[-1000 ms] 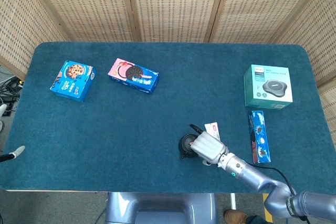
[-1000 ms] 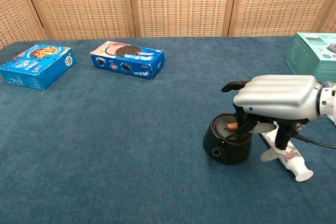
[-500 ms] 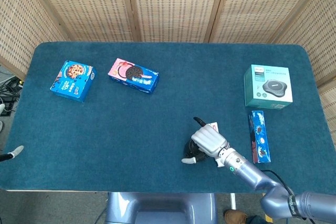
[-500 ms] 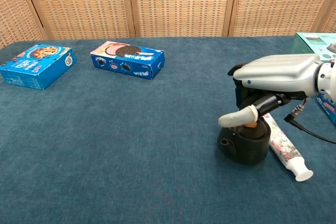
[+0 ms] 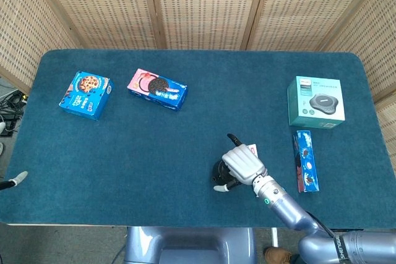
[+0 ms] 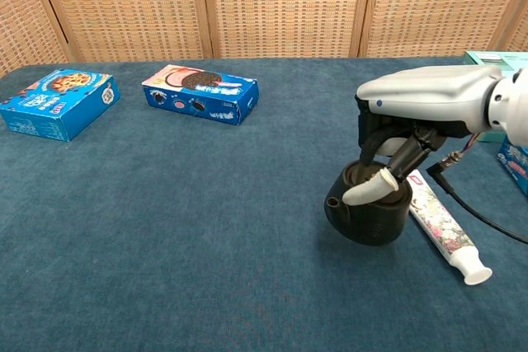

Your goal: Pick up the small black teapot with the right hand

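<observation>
The small black teapot (image 5: 219, 170) (image 6: 366, 214) is near the table's front edge, right of centre, its spout pointing left in the chest view. My right hand (image 5: 242, 164) (image 6: 425, 101) reaches over it from the right and grips it, fingers curled over the lidded top and one white-tipped finger across the rim. The pot looks slightly tilted; whether it is off the cloth I cannot tell. Only a white-tipped finger of my left hand (image 5: 18, 178) shows, at the head view's far left edge.
A toothpaste tube (image 6: 442, 230) (image 5: 250, 150) lies just right of the teapot. A slim blue box (image 5: 305, 160) and a teal box (image 5: 315, 102) sit further right. A blue cookie box (image 5: 86, 94) and an Oreo box (image 5: 157, 89) lie at the back left on the blue table (image 5: 185, 134).
My right hand has closed over the teapot's top and shifted it a little left and up. One second ago the fingers were only reaching over the pot's lid.
</observation>
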Motion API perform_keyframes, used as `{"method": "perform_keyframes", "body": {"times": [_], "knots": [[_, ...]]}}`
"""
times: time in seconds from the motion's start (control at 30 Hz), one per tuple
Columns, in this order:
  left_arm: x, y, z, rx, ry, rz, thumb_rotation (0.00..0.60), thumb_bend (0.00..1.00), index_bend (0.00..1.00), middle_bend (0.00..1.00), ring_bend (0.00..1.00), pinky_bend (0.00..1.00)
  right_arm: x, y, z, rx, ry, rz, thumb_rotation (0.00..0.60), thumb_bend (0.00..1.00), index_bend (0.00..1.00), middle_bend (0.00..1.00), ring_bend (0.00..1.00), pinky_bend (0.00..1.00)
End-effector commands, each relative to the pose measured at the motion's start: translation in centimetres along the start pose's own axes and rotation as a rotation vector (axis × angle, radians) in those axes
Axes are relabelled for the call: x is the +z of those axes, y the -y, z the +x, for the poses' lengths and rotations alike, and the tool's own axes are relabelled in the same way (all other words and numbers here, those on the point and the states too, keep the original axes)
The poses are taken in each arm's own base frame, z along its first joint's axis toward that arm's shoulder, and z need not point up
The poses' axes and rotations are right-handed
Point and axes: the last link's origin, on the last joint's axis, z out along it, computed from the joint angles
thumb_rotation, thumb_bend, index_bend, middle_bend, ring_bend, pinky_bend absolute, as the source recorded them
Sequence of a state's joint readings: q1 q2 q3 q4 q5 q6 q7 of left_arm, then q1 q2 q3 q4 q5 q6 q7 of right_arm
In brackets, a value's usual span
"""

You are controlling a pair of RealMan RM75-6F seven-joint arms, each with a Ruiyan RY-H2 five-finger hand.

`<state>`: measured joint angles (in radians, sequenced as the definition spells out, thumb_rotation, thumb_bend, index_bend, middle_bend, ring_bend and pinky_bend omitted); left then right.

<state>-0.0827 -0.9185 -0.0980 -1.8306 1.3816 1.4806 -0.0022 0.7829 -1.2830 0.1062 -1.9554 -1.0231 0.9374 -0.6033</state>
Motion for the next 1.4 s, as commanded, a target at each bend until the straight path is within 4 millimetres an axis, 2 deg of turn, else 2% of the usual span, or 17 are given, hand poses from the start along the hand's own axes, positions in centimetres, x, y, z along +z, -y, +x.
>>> {"method": "perform_keyframes", "body": {"times": [0.03, 0.2, 0.43, 0.67, 0.77, 0.9, 1.03, 1.13, 1.4], "knots": [[0.0, 0.0, 0.01, 0.0, -0.001, 0.0, 0.6, 0.0, 0.0, 0.0, 0.0, 0.0, -0.01, 0.32, 0.04, 0.016, 0.003, -0.001, 0.384, 0.44, 1.0, 1.0, 0.93, 0.0], [-0.03, 0.01, 0.07, -0.001, -0.004, 0.0, 0.6, 0.0, 0.0, 0.0, 0.0, 0.0, -0.06, 0.57, 0.24, 0.015, -0.001, 0.004, 0.411, 0.56, 1.0, 1.0, 0.93, 0.0], [-0.06, 0.03, 0.12, -0.003, -0.006, 0.0, 0.6, 0.0, 0.0, 0.0, 0.0, 0.0, -0.11, 0.53, 0.23, 0.007, -0.01, -0.001, 0.512, 0.66, 1.0, 1.0, 0.93, 0.0], [-0.06, 0.02, 0.12, -0.003, -0.007, 0.0, 0.6, 0.0, 0.0, 0.0, 0.0, 0.0, -0.11, 0.48, 0.2, 0.003, -0.023, -0.005, 0.596, 0.7, 1.0, 1.0, 0.93, 0.01], [-0.06, 0.02, 0.13, -0.003, -0.007, 0.0, 0.6, 0.0, 0.0, 0.0, 0.0, 0.0, -0.14, 0.41, 0.21, 0.01, -0.042, -0.014, 0.599, 0.7, 1.0, 1.0, 0.93, 0.12], [-0.09, 0.02, 0.16, -0.004, -0.007, -0.002, 0.6, 0.0, 0.0, 0.0, 0.0, 0.0, -0.17, 0.39, 0.23, 0.027, -0.054, -0.024, 0.6, 0.69, 1.0, 1.0, 0.94, 0.52], [-0.1, 0.02, 0.17, -0.004, -0.008, -0.002, 0.6, 0.0, 0.0, 0.0, 0.0, 0.0, -0.2, 0.35, 0.18, 0.035, -0.057, -0.034, 0.6, 0.7, 1.0, 1.0, 0.94, 0.76], [-0.11, 0.01, 0.18, -0.005, -0.008, -0.003, 0.6, 0.0, 0.0, 0.0, 0.0, 0.0, -0.18, 0.32, 0.19, 0.035, -0.06, -0.039, 0.6, 0.7, 1.0, 1.0, 0.94, 0.82], [-0.1, 0.05, 0.21, -0.007, -0.008, -0.002, 0.6, 0.0, 0.0, 0.0, 0.0, 0.0, -0.17, 0.32, 0.17, 0.025, -0.066, -0.039, 0.6, 0.71, 1.0, 1.0, 0.95, 0.83]]}}
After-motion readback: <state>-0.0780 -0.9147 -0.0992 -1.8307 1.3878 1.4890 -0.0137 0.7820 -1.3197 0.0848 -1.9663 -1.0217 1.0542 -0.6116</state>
